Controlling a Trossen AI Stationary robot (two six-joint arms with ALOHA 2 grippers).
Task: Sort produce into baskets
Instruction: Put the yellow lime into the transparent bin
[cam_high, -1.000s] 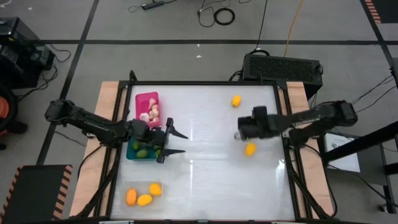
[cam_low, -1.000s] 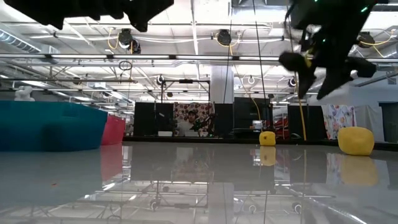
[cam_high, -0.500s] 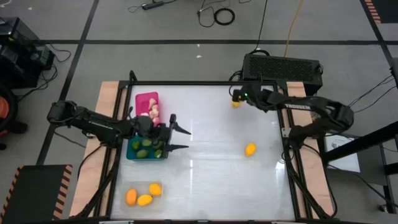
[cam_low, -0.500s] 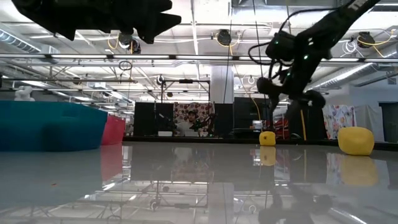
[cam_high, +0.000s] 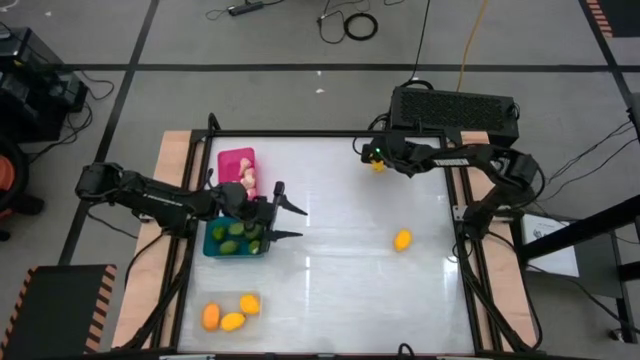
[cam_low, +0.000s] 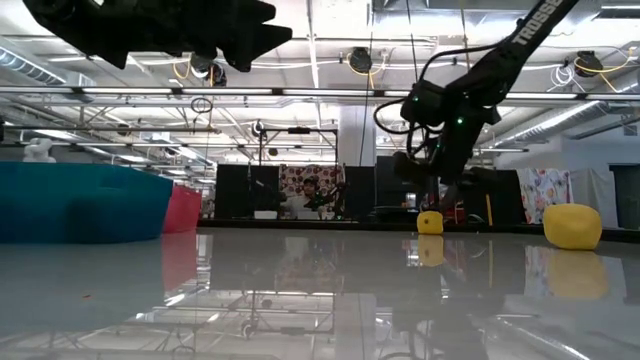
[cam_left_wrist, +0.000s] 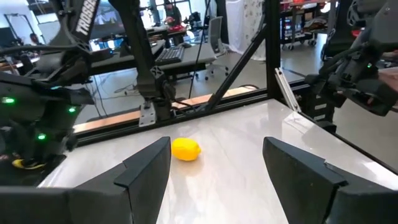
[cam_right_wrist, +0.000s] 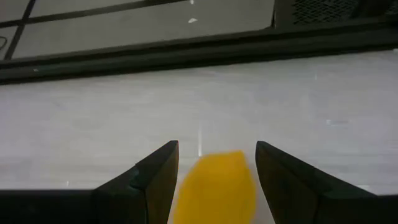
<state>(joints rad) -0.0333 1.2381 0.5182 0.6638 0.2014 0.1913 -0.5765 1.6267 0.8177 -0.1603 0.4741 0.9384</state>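
Yellow fruit (cam_right_wrist: 216, 186) lies at the surface's far edge, between the right pincer's (cam_high: 371, 154) parted fingers; probably light, stiff, smooth, best pinched across its middle. Left pincer (cam_high: 284, 222) gapes empty beside the teal basket (cam_high: 212, 245).

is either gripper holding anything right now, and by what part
Nothing is held. The right gripper is open, its fingers either side of a yellow fruit on the table. The left gripper is open and empty beside the teal basket.

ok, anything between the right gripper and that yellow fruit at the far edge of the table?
Nothing visible. The right gripper hangs over the yellow oval fruit, which shows between its open fingers with only bare white table around it.
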